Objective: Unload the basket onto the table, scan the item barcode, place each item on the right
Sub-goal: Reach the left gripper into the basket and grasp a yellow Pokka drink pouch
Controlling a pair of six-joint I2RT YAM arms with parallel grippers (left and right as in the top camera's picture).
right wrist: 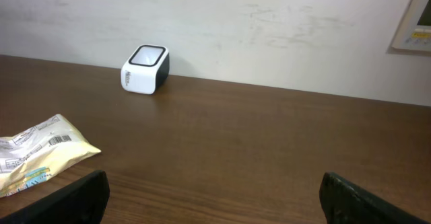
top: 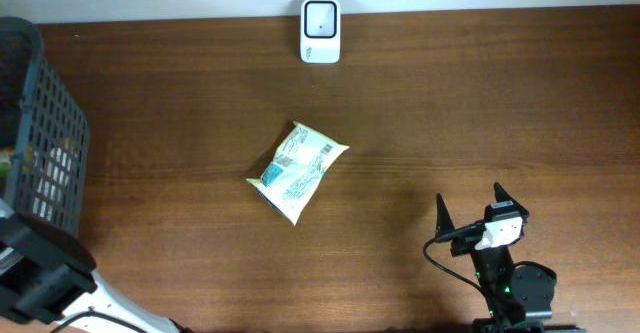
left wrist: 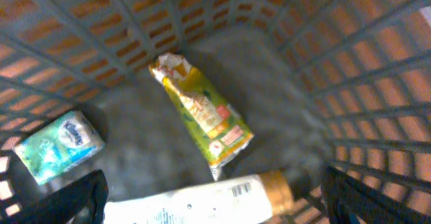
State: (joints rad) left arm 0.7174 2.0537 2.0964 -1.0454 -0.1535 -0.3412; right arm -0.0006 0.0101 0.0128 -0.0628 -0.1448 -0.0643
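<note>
Packet (top: 297, 171), crinkled pale yellow-and-blue plastic, lay on brown desk (top: 480, 103); left hand (left wrist: 215, 200) and right hand (top: 469, 198) gaped empty; best grasped edgewise, barcode (right wrist: 60, 140) unobscured.

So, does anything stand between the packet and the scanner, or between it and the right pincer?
Nothing visible does: only bare table lies between the right pincer, the packet and the scanner.

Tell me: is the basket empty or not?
Not empty. Inside the basket lie a yellow packet, a tissue pack and a white tube.
</note>
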